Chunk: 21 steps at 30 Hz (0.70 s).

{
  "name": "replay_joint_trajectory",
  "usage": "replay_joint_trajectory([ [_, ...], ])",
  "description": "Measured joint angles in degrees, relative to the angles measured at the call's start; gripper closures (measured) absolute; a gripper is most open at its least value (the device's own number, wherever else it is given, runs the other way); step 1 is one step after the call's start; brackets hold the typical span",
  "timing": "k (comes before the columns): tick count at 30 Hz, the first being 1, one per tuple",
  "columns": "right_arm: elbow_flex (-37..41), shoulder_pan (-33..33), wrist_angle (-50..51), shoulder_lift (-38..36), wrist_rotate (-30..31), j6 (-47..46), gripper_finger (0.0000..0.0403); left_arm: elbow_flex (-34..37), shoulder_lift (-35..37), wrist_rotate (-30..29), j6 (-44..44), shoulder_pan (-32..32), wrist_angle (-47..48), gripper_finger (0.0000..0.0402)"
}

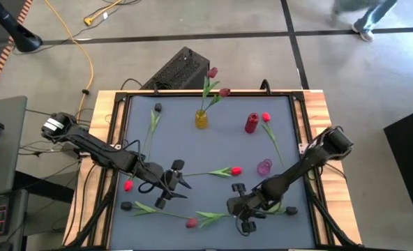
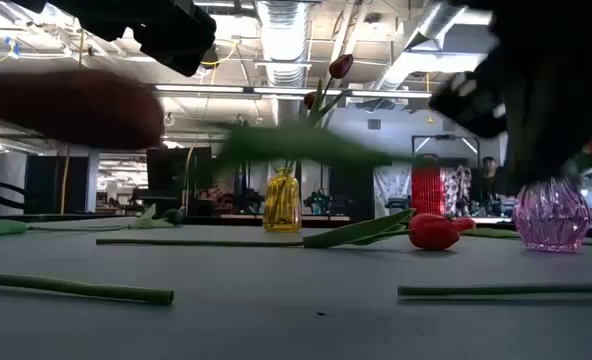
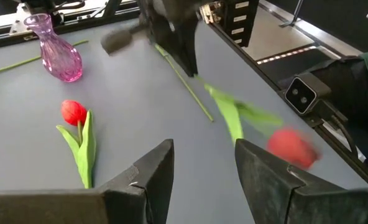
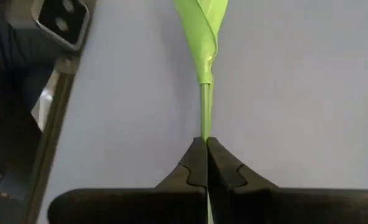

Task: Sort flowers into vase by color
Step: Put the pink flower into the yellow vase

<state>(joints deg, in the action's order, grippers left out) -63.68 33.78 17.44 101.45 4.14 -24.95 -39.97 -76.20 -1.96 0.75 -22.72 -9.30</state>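
My right gripper [image 1: 236, 209] is shut on a red-headed tulip [image 1: 191, 223] near the table's near edge. Its blurred head [image 2: 76, 105] and leaves [image 2: 296, 145] hang above the table. My left gripper [image 1: 171, 183] hovers open left of centre, holding nothing. A yellow vase [image 1: 201, 118] at the far middle holds two maroon tulips. A red vase [image 1: 252, 123] and a pink glass vase [image 1: 264, 167] stand to its right. Another red tulip [image 1: 236, 169] lies flat at the centre, and several more lie about the mat. My right gripper pinches the tulip's bare stem [image 4: 204, 118] between its two fingertips, just short of the leaves [image 4: 202, 25]. The fingers slant down, and the stem runs on out from their tips. The flower is lifted clear of the table, roughly level, its head [image 3: 289, 146] toward the table's left.
A black-headed tulip [image 1: 126, 206] lies at the near left and another [image 1: 158, 108] at the far left. A red tulip [image 1: 266, 117] lies beside the red vase. A black box [image 1: 178, 70] stands beyond the far edge. A person's legs [image 1: 363, 17] show on the floor.
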Motion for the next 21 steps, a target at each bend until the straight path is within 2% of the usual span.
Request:
replay_joint_trajectory([
  [6, 0.0, -0.52, 4.29, -5.35, 1.52, -0.07, 0.0382, 0.0, 0.02, 0.0, 0.17, 0.0, 0.12, 0.0242],
  [14, 4.66, -0.44, 5.33, -15.22, 11.3, 1.04, 0.0384, 0.0, 0.02, -1.07, 2.92, 0.15, 1.05, 0.0242],
  [17, 8.49, -0.46, -2.01, -19.82, 14.13, 3.09, 0.0384, 0.0, 0.02, -2.72, 5.18, 1.08, 0.47, 0.0242],
  [21, 13.96, -2.09, -20.77, -23.89, 16.83, 8.95, 0.0384, 0.04, 0.0, -2.59, 6.55, 4.1, -5.92, 0.0242],
])
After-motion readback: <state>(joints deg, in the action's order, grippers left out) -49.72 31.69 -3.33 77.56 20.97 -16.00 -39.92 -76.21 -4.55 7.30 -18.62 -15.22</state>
